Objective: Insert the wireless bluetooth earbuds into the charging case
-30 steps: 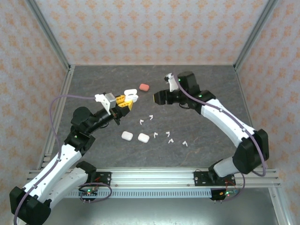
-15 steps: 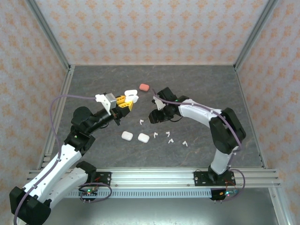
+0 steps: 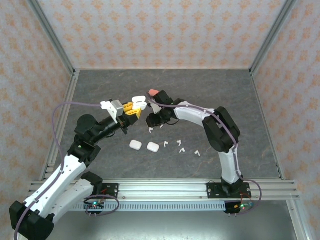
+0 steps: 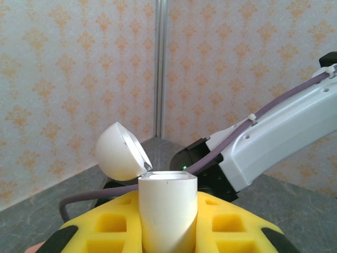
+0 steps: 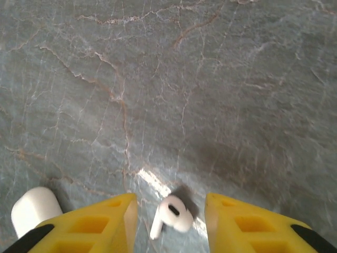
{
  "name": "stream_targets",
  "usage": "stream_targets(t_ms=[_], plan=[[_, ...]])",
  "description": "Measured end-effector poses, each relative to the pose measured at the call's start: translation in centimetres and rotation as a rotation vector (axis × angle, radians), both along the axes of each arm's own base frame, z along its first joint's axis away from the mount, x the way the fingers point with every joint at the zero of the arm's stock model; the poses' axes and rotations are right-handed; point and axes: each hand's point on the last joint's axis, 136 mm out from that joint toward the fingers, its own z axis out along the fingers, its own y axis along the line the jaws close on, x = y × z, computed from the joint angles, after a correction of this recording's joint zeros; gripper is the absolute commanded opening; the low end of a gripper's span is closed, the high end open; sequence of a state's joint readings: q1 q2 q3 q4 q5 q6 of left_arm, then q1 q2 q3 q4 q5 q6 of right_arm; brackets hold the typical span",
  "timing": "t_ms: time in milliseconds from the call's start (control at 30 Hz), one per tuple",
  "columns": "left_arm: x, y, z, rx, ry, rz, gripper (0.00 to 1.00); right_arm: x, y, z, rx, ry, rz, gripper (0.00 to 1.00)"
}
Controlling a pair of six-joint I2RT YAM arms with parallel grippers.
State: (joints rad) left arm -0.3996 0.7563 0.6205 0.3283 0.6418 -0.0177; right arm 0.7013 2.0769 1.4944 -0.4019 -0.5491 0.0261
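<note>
While the left claw [image 3: 132, 107] is clenching the open charging case [image 4: 167, 211] aloft, the right claw [image 5: 167, 203] is straddling a white earbud [image 5: 172, 215] lying on the bench [image 5: 221, 79], jaws parted, not gripping. Tiny, light and slick, it is probably needing a gentle pinch across its bulb.

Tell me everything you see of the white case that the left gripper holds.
The white case looks like smooth glossy plastic, with rounded sides. It stands upright, clamped between the yellow fingers of the left gripper. Its domed lid is flipped open, hinged back to the left in the wrist view. The inside cannot be seen. Nothing else touches it.
</note>
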Motion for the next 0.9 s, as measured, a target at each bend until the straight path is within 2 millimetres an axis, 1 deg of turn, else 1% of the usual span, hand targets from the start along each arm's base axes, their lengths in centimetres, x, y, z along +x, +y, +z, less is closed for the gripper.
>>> stream_targets(t_ms=[167,300,467,900], plan=[[0.0,0.0,0.0,0.001,0.002,0.000,0.00,0.3,1.4,-1.2,-0.011,0.002,0.030,0.36],[0.0,0.0,-0.1,0.001,0.004,0.000,0.00,-0.4,2.1,-1.8,-0.031,0.010,0.064,0.36],[-0.2,0.2,0.0,0.001,0.003,0.004,0.00,-1.1,1.8,-2.3,-0.057,0.023,0.088,0.35],[0.0,0.4,-0.3,0.005,0.016,0.022,0.00,-1.5,1.1,-2.5,-0.082,0.007,0.114,0.35]])
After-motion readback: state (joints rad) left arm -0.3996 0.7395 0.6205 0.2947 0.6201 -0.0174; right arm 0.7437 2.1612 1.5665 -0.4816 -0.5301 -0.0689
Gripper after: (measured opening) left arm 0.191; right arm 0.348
